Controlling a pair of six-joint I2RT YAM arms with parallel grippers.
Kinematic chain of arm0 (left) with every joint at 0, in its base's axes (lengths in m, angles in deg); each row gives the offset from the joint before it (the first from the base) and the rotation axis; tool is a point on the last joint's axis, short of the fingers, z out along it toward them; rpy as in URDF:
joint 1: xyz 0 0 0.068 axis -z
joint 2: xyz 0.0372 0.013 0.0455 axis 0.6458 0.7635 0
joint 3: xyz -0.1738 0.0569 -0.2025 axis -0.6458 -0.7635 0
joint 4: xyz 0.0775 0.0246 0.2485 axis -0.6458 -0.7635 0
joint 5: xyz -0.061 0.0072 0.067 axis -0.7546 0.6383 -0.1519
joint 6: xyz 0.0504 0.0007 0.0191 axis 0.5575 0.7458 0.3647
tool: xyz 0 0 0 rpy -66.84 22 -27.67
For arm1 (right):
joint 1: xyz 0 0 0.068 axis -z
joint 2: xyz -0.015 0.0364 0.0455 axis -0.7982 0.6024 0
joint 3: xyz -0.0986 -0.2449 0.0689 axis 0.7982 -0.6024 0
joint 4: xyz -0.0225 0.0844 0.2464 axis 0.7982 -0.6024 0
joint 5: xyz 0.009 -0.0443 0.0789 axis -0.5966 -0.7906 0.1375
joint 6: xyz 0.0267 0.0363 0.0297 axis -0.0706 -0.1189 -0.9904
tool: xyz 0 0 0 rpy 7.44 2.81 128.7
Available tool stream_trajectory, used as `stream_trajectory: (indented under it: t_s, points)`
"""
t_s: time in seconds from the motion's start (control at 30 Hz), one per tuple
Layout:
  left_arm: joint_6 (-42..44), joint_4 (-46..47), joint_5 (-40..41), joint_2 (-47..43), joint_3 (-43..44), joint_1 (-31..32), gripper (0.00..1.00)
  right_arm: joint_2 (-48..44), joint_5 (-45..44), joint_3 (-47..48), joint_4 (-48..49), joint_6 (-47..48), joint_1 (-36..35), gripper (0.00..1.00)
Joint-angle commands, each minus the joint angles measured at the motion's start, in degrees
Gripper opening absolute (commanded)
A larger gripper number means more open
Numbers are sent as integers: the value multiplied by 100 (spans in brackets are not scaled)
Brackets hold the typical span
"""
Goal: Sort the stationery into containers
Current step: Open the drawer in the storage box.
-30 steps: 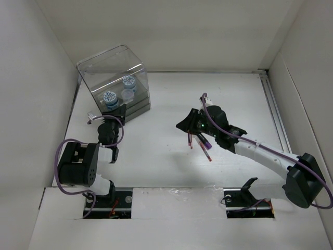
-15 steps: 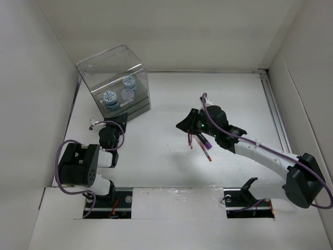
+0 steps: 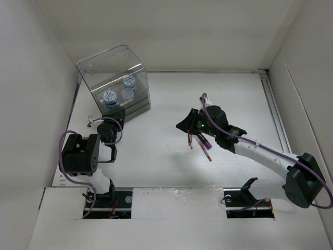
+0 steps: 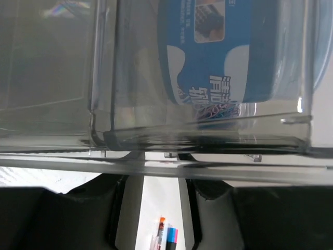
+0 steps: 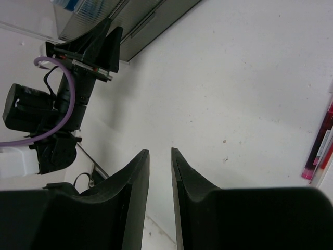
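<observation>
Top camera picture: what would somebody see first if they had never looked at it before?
First, the big clear box in the far left corner, with blue-and-white rolls sitting inside it. Next, the little bunch of red pens lying in the middle of the white table, just beside the right arm's jaws. The left arm's jaws are right in front of the box.

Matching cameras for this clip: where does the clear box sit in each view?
Top external: box at upper left, near the far corner.
Left wrist: box fills the upper frame, close up.
Right wrist: box in the top-left corner, cut off by the frame edge.
Shared landmark: the left gripper, facing the box's drawer side in all three views.
</observation>
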Motion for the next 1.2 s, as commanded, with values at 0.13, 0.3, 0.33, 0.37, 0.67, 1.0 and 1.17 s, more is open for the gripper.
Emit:
stream_trajectory:
  t_s: [0.13,0.3,0.33,0.37,0.67,1.0,1.17]
  points:
    - [52,1790,-195,204,176,-49,18,77,73,114,343,106,-69,29]
    - [113,1738,-142,151,176,-49,16,77,126,114,343,106,-69,29]
    - [113,1738,-142,151,176,-49,15,77,126,114,343,106,-69,29]
    - [166,1738,-142,151,176,-49,15,77,126,114,343,106,-69,29]
    - [166,1984,-142,178,238,-49,0,77,126,114,343,106,-69,29]
    - [219,1931,-195,-631,-324,100,0,130,126,114,343,106,-69,28]
    - [167,1764,-256,-772,-604,162,0,130,73,114,343,106,-69,28]
